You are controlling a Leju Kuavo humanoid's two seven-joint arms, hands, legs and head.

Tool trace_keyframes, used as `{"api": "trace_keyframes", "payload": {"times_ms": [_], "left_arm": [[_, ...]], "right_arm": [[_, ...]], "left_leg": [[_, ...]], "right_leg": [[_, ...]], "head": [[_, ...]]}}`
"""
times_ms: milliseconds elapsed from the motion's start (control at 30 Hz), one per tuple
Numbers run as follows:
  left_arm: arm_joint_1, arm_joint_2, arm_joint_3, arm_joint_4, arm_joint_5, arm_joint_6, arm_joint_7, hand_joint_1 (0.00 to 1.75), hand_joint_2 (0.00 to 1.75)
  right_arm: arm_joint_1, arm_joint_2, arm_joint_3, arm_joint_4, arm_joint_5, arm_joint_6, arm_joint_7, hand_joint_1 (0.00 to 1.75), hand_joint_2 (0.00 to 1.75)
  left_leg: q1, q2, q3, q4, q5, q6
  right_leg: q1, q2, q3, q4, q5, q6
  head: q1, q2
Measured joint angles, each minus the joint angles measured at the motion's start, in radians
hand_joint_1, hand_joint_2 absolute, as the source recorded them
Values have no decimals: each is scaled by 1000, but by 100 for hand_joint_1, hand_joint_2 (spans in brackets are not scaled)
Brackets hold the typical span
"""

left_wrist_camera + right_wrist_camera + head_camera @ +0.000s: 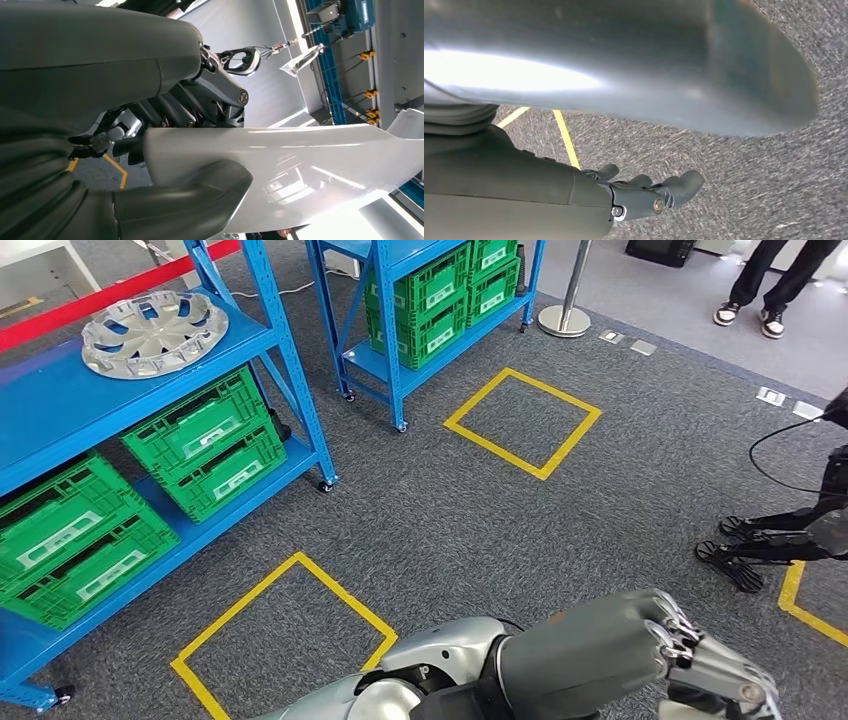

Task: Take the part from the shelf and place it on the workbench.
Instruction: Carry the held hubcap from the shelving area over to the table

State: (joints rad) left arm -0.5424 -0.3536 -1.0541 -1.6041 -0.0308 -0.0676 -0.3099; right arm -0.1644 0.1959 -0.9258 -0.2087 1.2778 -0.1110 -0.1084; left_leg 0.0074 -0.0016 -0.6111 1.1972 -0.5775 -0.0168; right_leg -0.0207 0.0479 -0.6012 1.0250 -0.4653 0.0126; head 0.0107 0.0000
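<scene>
I see grey carpet floor (pixel 600 500) with yellow taped squares (pixel 522 422), camera looking down past my own arms. Blue shelf rack (pixel 60 410) sits on the left with green crates (pixel 205 435) on its lower levels; a second blue rack (pixel 400 350) behind holds more green crates. A silver wheel cover (pixel 152 332) lies flat on the top deck of the near rack. A person's legs and shoes (pixel 748 310) stand at the far right, well apart from the racks.

The part (pixel 300 170) is a long glossy white panel. In the left wrist view its long axis runs away from the left hand (pixel 165 165), tapering to a flared tip at the far end. The thick grey thumb presses one face, darker fingers (pixel 170 112) sit on the other side, so the left hand grips the part near its end.

Right wrist view: a blurred curved silver-grey surface (pixel 649 65) spans overhead; I can't tell whether it's the part. Right hand (pixel 649 192) hangs over the carpet, fingers open, nothing visibly between them; can't tell if it bears on anything.
</scene>
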Motion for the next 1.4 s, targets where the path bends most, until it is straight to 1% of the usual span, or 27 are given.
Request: {"api": "trace_keyframes", "payload": {"times_ms": [67, 100, 200, 233, 300, 367, 400, 433, 467, 533, 600, 633, 700, 767, 800, 867, 900, 933, 967, 1000, 1067, 1100, 1167, 1233, 1300, 1367, 1400], "left_arm": [[1, 2, 0, 2, -1, 4, 2, 175, 175], [3, 2, -1, 4, -1, 5, 4, 175, 175], [7, 4, -3, 16, 1, 5, 15, 175, 175], [8, 6, -4, 25, 5, 0, 14, 175, 175], [15, 16, -3, 54, 19, -21, -1, 175, 175], [28, 31, 1, 95, 22, -55, -23, 175, 175], [37, 38, 2, 118, 17, -70, -32, 175, 175], [47, 43, 3, 141, 10, -80, -39, 175, 175], [56, 45, 3, 164, 4, -86, -46, 175, 175], [66, 47, 3, 205, -4, -91, -55, 175, 175], [69, 48, 3, 239, -9, -91, -61, 175, 175], [70, 49, 3, 255, -13, -91, -64, 175, 175], [72, 51, 5, 283, -24, -87, -67, 175, 175], [76, 55, 9, 308, -37, -82, -70, 175, 175], [82, 59, 12, 319, -45, -79, -71, 175, 175], [100, 70, 18, 343, -63, -71, -75, 175, 175], [110, 75, 22, 354, -74, -66, -77, 175, 175], [118, 80, 24, 363, -84, -62, -80, 175, 175], [122, 82, 26, 370, -92, -60, -83, 175, 175], [124, 84, 27, 375, -99, -58, -86, 175, 175], [126, 86, 29, 381, -107, -58, -90, 175, 175], [128, 87, 30, 383, -110, -58, -92, 175, 175], [135, 90, 35, 386, -112, -58, -95, 175, 175], [141, 93, 43, 389, -112, -59, -99, 175, 175], [146, 94, 55, 393, -112, -61, -103, 175, 175], [155, 99, 70, 398, -114, -61, -106, 175, 175], [161, 102, 77, 401, -115, -61, -107, 175, 175]], "right_arm": [[-2, 1, 5, 0, 0, 0, 0, 0, 0], [-3, 2, 6, 0, 0, 0, 0, 0, 0], [-4, 3, 7, 0, -4, 0, 1, 0, 0], [-3, 3, 7, 0, -9, 0, 0, 0, 0], [-1, 2, 6, 0, -30, 0, -5, 0, 0], [8, 1, 2, 0, -59, 0, -13, 0, 0], [17, 0, -3, 0, -73, 0, -19, 0, 0], [28, -1, -9, 0, -87, 0, -25, 0, 0], [39, -3, -16, 0, -98, 0, -30, 0, 0], [55, -7, -28, 0, -115, 0, -36, 0, 0], [61, -10, -40, 0, -124, 0, -37, 0, 0], [62, -10, -45, 0, -127, 0, -37, 0, 0], [65, -11, -56, 0, -135, 0, -32, 0, 0], [68, -12, -65, 0, -141, 0, -27, 0, 0], [69, -12, -69, 0, -143, 0, -26, 0, 0], [69, -12, -75, 0, -146, 0, -25, 0, 0], [70, -12, -77, 0, -147, 0, -25, 0, 0], [72, -13, -79, 0, -148, 0, -26, 0, 0], [74, -13, -80, 0, -148, 0, -27, 0, 0], [76, -14, -80, 0, -150, 0, -28, 0, 0], [77, -14, -81, 0, -153, 0, -32, 0, 0], [77, -14, -83, 0, -155, 0, -33, 0, 0], [78, -14, -89, 0, -160, 0, -36, 0, 0], [81, -14, -96, 0, -165, 0, -38, 0, 0], [81, -14, -102, 0, -170, 0, -39, 0, 0], [80, -14, -105, 0, -175, 0, -40, 0, 0], [80, -14, -106, 0, -176, 0, -41, 0, 0]], "left_leg": [[2, -23, 54, -116, 43, 4], [1, -32, 66, -146, 49, 7], [-4, -30, 66, -162, 57, 28], [-3, -23, 66, -167, 62, 36], [0, -4, 66, -176, 70, 49], [-3, 15, 62, -177, 72, 53], [-4, 25, 60, -176, 72, 53], [-5, 34, 59, -176, 72, 54], [-5, 42, 59, -175, 71, 53], [-6, 57, 59, -171, 68, 49], [-11, 68, 59, -167, 64, 41], [-13, 73, 60, -167, 62, 36], [-15, 82, 63, -171, 61, 25], [-12, 66, 56, -149, 42, 14], [-10, 48, 39, -109, 16, 9], [-6, 16, -19, 21, -52, 2], [-5, 10, -47, 81, -74, 0], [-5, 7, -62, 111, -77, 0], [-4, 6, -59, 101, -58, 0], [-3, 3, -36, 51, -24, 2], [0, -23, 28, -90, 41, 7], [0, -35, 49, -138, 58, 10], [-5, -44, 57, -165, 63, 20], [-7, -30, 59, -171, 69, 35], [-4, -13, 62, -180, 77, 48], [-5, 5, 61, -181, 78, 54], [-6, 14, 59, -181, 78, 55]], "right_leg": [[0, 14, -4, 4, 2, 10], [-1, 18, -7, 4, 5, 17], [-6, 28, -15, -3, 16, 40], [-7, 20, -19, 2, 13, 44], [-5, -9, -50, 65, -27, 49], [-3, -31, -109, 191, -89, 54], [-3, -33, -131, 242, -107, 55], [-3, -35, -136, 260, -107, 56], [-3, -37, -122, 239, -90, 55], [-2, -59, -50, 112, -37, 51], [3, -82, 2, 13, -10, 40], [7, -86, 10, -4, -10, 34], [8, -73, 8, -7, -7, 23], [3, -63, 9, -11, -2, 11], [0, -57, 9, -13, 1, 6], [0, -43, 6, -13, 3, 1], [0, -35, 5, -13, 3, 0], [0, -27, 4, -13, 3, 0], [0, -18, 4, -12, 4, 1], [0, -9, 4, -11, 4, 2], [0, 8, 2, -9, 6, 8], [1, 16, 0, -8, 7, 14], [0, 26, -5, -9, 12, 29], [-5, 28, -8, -10, 13, 42], [-3, 3, -31, 39, -18, 49], [-1, -27, -88, 160, -83, 52], [-1, -33, -118, 223, -109, 53]], "head": [[-1, 0], [-1, 0], [-1, 0], [1, 0], [7, 0], [12, 0], [12, 0], [13, 0], [14, 0], [16, 0], [16, 0], [16, 0], [15, 0], [13, 0], [10, 0], [5, 0], [4, 0], [3, 0], [2, 0], [2, 0], [1, 0], [0, 0], [0, 0], [1, 0], [6, 0], [13, 0], [14, 0]]}}
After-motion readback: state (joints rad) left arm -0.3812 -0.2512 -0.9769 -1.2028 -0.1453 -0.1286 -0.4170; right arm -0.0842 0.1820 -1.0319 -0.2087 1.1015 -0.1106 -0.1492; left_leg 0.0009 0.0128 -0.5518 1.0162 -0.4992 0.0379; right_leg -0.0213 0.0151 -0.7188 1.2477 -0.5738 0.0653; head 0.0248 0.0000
